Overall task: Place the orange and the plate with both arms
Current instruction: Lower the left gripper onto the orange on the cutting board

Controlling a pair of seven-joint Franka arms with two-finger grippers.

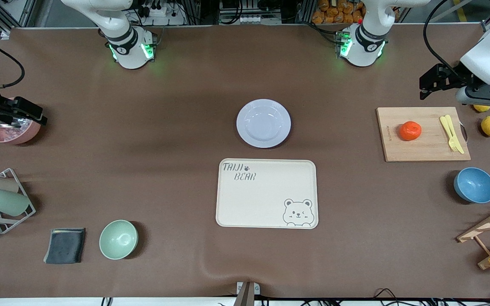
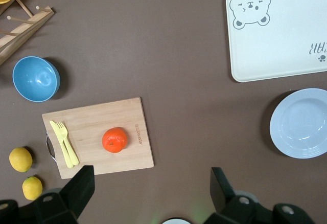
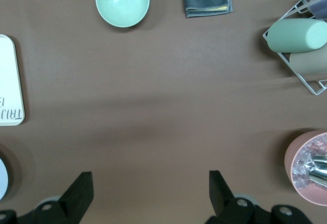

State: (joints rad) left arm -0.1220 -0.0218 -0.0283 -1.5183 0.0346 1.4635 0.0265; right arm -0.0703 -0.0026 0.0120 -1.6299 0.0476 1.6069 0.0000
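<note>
Tray [image 1: 266, 193] sits near the worktop's [image 1: 185, 106] middle; plate [image 1: 263, 123] just past it, centre. Orange [image 1: 410, 130] on board [image 1: 423, 134] twd left arm's end. Plate: stiff, slick, prob. breakable, so pinch the rim. Orange: light, rolls, so grip across its middle. Left gripper [image 2: 152, 185] hovers above board's edge, released. Right gripper [image 3: 150, 185] over pink bowl [image 1: 12, 131], released, waiting.
</note>
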